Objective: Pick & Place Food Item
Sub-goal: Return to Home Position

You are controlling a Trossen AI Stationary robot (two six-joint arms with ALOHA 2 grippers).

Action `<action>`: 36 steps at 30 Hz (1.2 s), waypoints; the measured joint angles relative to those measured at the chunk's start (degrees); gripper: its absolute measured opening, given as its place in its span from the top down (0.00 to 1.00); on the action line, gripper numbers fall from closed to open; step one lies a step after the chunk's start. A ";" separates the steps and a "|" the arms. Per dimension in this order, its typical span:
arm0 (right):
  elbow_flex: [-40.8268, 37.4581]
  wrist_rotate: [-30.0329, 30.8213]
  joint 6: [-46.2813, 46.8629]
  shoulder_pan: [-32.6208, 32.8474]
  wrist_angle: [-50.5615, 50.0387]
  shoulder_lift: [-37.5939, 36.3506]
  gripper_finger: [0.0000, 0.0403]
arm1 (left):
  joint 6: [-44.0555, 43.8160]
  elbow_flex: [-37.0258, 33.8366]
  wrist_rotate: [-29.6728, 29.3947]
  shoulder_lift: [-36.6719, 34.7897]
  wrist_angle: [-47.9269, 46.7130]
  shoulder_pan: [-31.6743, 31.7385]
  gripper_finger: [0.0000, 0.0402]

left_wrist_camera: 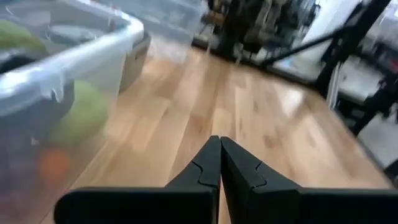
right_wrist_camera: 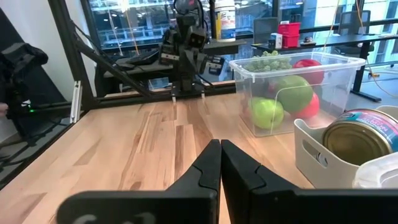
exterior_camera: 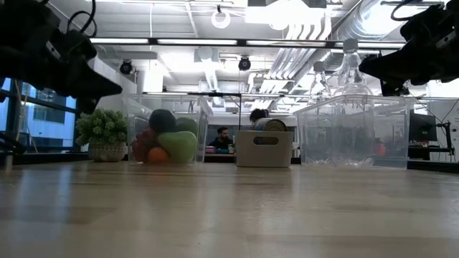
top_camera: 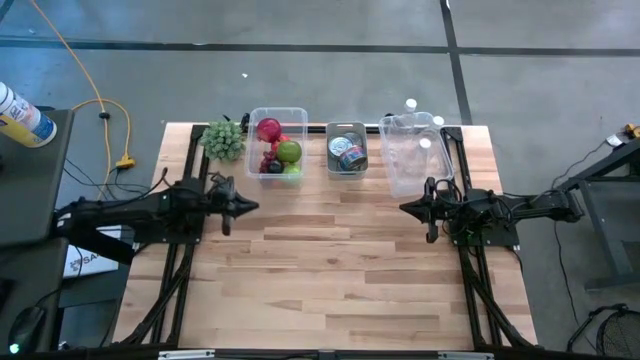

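"Hovering above the pale wooden bench (top_camera: 330,270), are they, both arms?"

"Yes. The left fingers (top_camera: 250,207) hang over its left side, pressed together with nothing between them. The right fingers (top_camera: 405,208) face them from the right side, also pressed together and empty."

"And the food?"

"In the left clear plastic bin (top_camera: 255,165) at the far edge are a red pomegranate (top_camera: 268,128), a green apple (top_camera: 289,152), a bunch of dark red grapes (right_wrist_camera: 268,62) and a dark round fruit (exterior_camera: 162,120)."

"What stands beside it?"

"A small grey bin (top_camera: 347,130) just to its right, holding a round metal tin (top_camera: 349,155). Further right is the right clear plastic bin (top_camera: 412,170), with clear empty bottles (exterior_camera: 349,64) standing in it. A leafy green potted plant (top_camera: 223,140) sits just left of the fruit bin."

"Is either arm touching a bin?"

"No — both sets of fingers are apart from the bins, on the near side of them."
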 joint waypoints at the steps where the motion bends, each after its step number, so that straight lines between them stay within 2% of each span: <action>1: 0.00 0.02 0.00 -0.02 0.00 0.01 1.00 | 0.99 -0.02 0.00 0.83 -0.05 -0.07 1.00; 9: -0.02 0.02 0.00 -0.02 0.04 0.01 1.00 | 4.19 -0.09 -0.02 4.45 0.05 -0.09 1.00; 26: -0.04 0.02 -0.01 -0.02 0.09 0.00 1.00 | 4.10 -0.11 -0.07 4.51 0.04 -0.10 1.00; 36: -0.04 0.02 0.00 0.00 0.13 0.00 1.00 | 4.10 -0.15 -0.17 -7.37 0.42 0.87 1.00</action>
